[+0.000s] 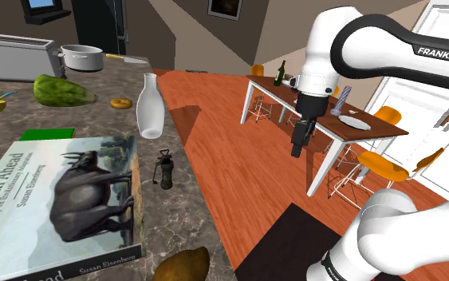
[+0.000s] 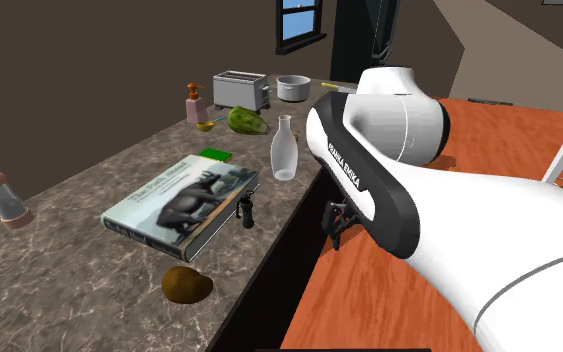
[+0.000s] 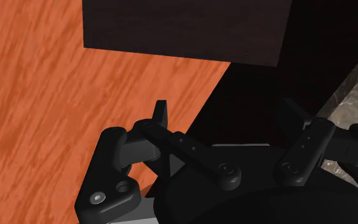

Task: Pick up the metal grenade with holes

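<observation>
The grenade (image 1: 164, 168) stood upright on the marble worktop (image 1: 179, 207), just beside the far corner of the big book (image 1: 55, 195), between the book and the worktop's edge. It was small and dark, and its holes could not be made out. The hand (image 1: 297, 148) hung off the worktop over the wooden floor (image 1: 238, 168), well apart from the book on the grenade's side, pointing down. In the wrist view its two black fingers (image 3: 161, 118) stood spread, with bare floor and a dark cabinet side seen between them. In the second exterior view the white arm (image 2: 449, 230) hid most of the hand. Beyond the book stood a white bottle (image 1: 151, 108). On the book's near side lay a brown fruit (image 1: 184, 266), cut off by the shoulder view's lower edge, as the book was too.
</observation>
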### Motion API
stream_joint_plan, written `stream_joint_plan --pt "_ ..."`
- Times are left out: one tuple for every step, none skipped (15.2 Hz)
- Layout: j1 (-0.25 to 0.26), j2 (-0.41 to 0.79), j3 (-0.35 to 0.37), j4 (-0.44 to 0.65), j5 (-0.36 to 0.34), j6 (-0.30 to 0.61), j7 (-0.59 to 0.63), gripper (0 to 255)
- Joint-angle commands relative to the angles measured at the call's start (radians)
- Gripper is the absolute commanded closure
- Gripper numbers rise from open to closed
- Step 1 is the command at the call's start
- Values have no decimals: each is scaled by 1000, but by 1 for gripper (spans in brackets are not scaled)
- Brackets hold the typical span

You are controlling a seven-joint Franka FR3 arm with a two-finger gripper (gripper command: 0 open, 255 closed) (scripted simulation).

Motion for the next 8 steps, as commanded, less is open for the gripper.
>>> stream_joint_plan --pt "0 0 0 0 0 0 0 0" --pt "3 20 19 4 17 22 26 0" --pt "6 41 38 9 33 44 52 0" --pt "9 63 56 15 48 66 78 0" --pt "11 86 75 23 62 88 103 0" --pt "13 111 93 32 74 109 128 0" --pt "15 136 111 42 86 131 153 0" --pt "17 162 129 54 96 152 178 0"
